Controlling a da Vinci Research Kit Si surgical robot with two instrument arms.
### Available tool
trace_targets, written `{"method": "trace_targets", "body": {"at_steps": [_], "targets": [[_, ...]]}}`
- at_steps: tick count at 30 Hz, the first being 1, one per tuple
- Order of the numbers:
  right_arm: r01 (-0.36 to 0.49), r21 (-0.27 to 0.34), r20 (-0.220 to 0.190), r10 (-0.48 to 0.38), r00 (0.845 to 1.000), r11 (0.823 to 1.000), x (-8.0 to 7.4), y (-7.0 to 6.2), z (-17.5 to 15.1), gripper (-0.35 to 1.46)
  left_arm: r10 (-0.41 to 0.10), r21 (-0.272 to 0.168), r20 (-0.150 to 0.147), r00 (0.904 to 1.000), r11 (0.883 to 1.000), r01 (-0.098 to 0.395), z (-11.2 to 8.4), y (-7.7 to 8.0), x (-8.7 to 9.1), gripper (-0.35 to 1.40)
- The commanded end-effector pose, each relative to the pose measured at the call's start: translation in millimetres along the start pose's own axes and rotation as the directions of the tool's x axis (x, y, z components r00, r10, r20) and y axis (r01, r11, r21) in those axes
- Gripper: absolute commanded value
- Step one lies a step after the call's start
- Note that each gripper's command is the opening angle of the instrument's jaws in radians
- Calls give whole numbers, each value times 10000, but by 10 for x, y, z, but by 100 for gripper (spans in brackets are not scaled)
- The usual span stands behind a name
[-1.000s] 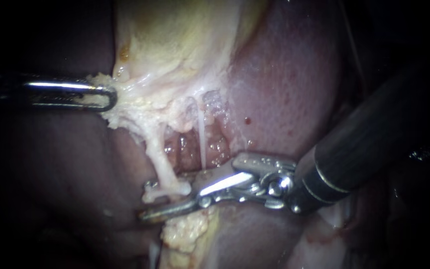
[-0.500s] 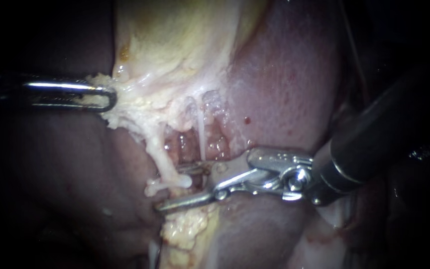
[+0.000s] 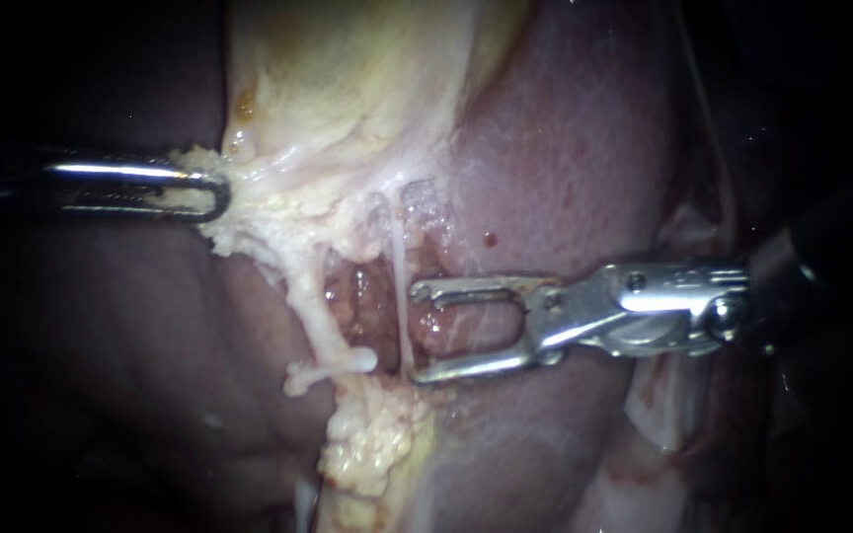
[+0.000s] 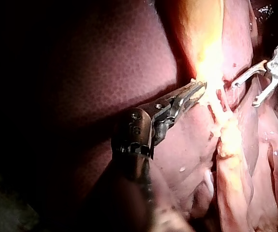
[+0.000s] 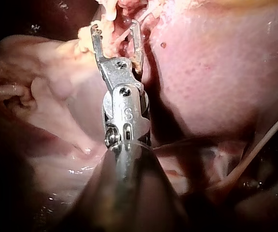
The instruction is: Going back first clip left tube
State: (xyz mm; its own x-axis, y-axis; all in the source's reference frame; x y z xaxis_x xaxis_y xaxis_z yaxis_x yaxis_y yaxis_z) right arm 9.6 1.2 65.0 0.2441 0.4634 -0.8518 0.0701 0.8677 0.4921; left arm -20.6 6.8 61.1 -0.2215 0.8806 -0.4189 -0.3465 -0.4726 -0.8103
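My left instrument (image 3: pixel 217 193) comes in from the left, its jaws shut on pale fatty tissue at the gallbladder's (image 3: pixel 348 69) lower edge; the left wrist view shows the same grip (image 4: pixel 199 88). The thick pale left tube (image 3: pixel 313 306) runs down from that tissue and has a white clip across its lower end. My right instrument (image 3: pixel 417 333) lies level, jaws open, their tips beside the thin white right tube (image 3: pixel 400 262) and well apart from the left tube. The right wrist view shows the open jaws (image 5: pixel 116 26) holding nothing.
Reddish liver (image 3: pixel 565 148) fills the upper right behind the right instrument. A lumpy yellow fat clump (image 3: pixel 367 449) sits below the tubes. Pale wet folds (image 3: pixel 663 395) lie under the right instrument's wrist. A thin pale thread (image 3: pixel 708 128) runs down the far right.
My right instrument has drawn back to the right, away from the left tube's lower end, and its jaws now stand wider apart. The left instrument has not moved.
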Motion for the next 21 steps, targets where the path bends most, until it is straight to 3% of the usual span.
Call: {"method": "trace_targets", "body": {"at_steps": [1,7,12,21], "targets": [[98,-25,-3,-98,10000,9999,1,0,-7,50,2,-3,0,10000,10000,-2,1,0,0,-35],[506,-6,139,-506,9986,9987,4,3,-37,50,2,8,-6,10000,10000,-2,2,0,0,-35],[608,6,138,-608,9981,9981,4,6,-45,50,26,61,-31,10000,10000,-26,9,-1,-5,-35],[612,18,137,-612,9980,9981,3,5,-46,50,149,12,-26,9999,9999,-149,60,-11,-21,-35]]}}
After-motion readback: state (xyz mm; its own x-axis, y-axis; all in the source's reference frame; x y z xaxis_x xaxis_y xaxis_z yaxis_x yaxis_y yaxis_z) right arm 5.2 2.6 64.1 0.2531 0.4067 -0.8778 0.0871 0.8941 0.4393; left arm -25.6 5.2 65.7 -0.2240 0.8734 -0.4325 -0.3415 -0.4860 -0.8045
